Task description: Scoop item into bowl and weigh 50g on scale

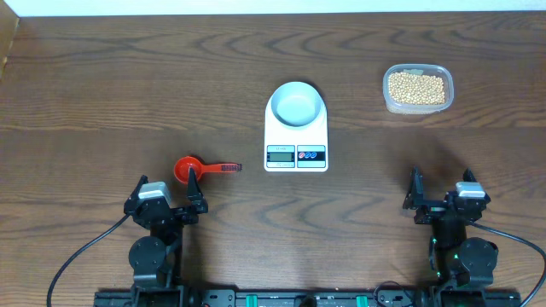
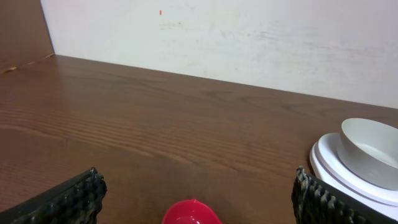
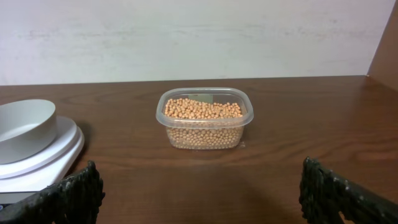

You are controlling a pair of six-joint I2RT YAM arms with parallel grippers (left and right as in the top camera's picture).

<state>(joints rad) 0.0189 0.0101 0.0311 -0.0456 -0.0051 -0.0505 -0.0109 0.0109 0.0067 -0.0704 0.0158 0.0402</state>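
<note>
Tan beans (image 1: 416, 87) (image 3: 203, 109) fill a clear plastic tub (image 1: 417, 89) (image 3: 204, 118) at the far right. The pale blue-white bowl (image 1: 296, 104) (image 2: 370, 149) (image 3: 23, 129) stands on the white scale (image 1: 296, 141) (image 2: 336, 165) (image 3: 56, 155) at the table's middle. A red scoop (image 1: 192, 169) (image 2: 191, 213) lies left of the scale, handle pointing right. My left gripper (image 1: 165, 189) (image 2: 196, 202) is open just on the near side of the scoop's cup, nothing between its fingers. My right gripper (image 1: 441, 189) (image 3: 199, 193) is open and empty at the near right, well short of the tub.
The dark wooden table (image 1: 128, 85) runs back to a white wall (image 2: 249, 37). A cardboard-coloured panel (image 2: 22, 31) borders the far left corner. Both arm bases sit at the near edge.
</note>
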